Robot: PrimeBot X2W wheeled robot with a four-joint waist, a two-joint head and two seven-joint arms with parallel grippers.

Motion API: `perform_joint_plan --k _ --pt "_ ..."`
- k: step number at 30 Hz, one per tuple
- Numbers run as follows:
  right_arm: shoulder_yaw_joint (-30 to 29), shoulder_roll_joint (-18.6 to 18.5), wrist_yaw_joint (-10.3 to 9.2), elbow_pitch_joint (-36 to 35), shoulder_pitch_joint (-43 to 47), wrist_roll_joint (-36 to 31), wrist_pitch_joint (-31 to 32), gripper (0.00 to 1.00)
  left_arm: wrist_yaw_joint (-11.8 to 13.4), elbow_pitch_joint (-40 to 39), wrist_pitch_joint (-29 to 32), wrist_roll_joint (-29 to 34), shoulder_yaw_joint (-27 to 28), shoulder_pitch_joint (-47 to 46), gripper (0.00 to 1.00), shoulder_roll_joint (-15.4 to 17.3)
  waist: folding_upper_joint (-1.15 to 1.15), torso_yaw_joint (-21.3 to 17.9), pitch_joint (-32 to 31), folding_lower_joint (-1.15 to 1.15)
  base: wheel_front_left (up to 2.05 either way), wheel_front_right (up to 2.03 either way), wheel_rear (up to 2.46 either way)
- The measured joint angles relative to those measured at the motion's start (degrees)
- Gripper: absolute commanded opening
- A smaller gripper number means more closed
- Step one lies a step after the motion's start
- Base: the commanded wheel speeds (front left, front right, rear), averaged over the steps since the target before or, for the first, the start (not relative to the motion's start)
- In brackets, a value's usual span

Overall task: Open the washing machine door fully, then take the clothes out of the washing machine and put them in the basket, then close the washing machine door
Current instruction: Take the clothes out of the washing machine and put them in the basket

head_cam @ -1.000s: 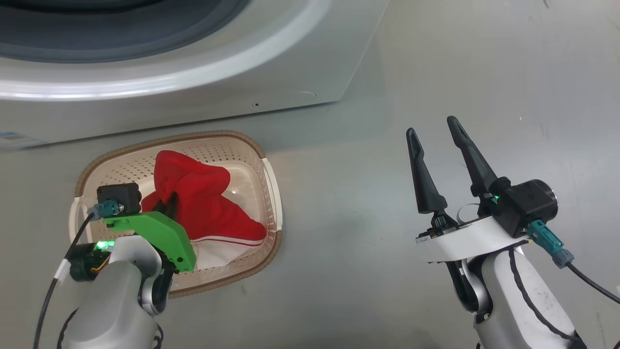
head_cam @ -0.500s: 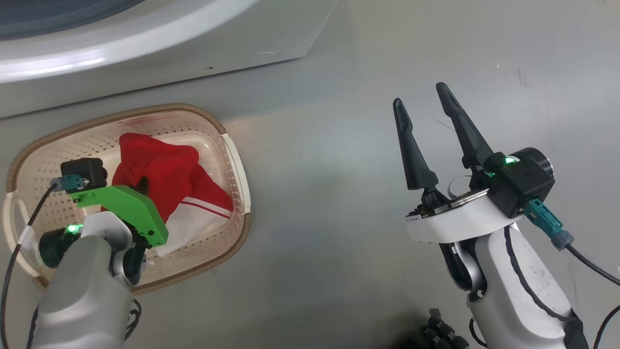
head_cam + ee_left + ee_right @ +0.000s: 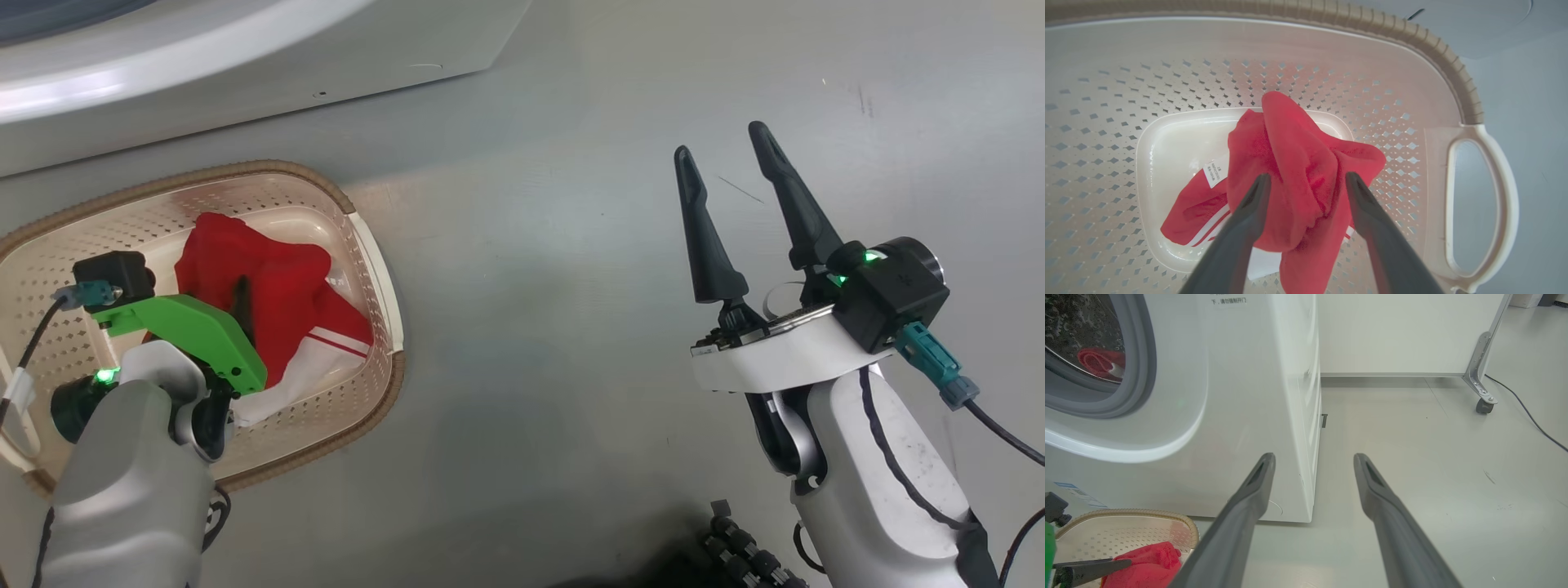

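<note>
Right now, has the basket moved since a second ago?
No. The basket keeps its place beside the washing machine; only the view has shifted.
</note>
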Motion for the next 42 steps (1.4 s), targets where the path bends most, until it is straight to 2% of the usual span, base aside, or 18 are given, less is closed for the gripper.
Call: perform_joint_plan --k 7,11,23,35,42 --pt "-0.88 -0.02 -0.31 0.49 -0.3 -0.01 0.0 1.0 -0.1 2.24 -3.54 -0.44 0.16 -0.69 1.0 -1.04 0.0 1.34 -1.08 0.0 0.0 0.0 0.0" --pt "-0.93 -0.02 -0.31 0.96 -0.3 -0.01 0.0 1.0 -1.0 2.71 -6.42 -0.44 0.16 -0.7 1.0 -1.14 0.0 2.19 -2.21 0.0 0.0 0.0 0.0" --pt "-3.15 -0.03 -0.25 3.8 0.42 -0.74 0.0 1.0 -2.25 2.11 -18.23 0.77 -0.38 -0.35 1.0 -1.68 0.0 5.13 -7.59 0.0 0.0 0.0 0.0" --pt "-6.45 -0.01 0.32 6.1 5.35 -2.47 0.0 1.0 -2.93 -4.38 -18.97 2.63 -1.1 3.27 1.0 -2.59 0.0 9.1 -15.05 0.0 0.0 0.0 0.0" --pt "-7.05 -0.01 0.92 7.06 7.83 -2.48 0.0 1.0 -3.03 -14.07 -18.94 5.38 1.78 4.39 1.0 -2.37 0.0 10.91 -18.99 0.0 0.0 0.0 0.0"
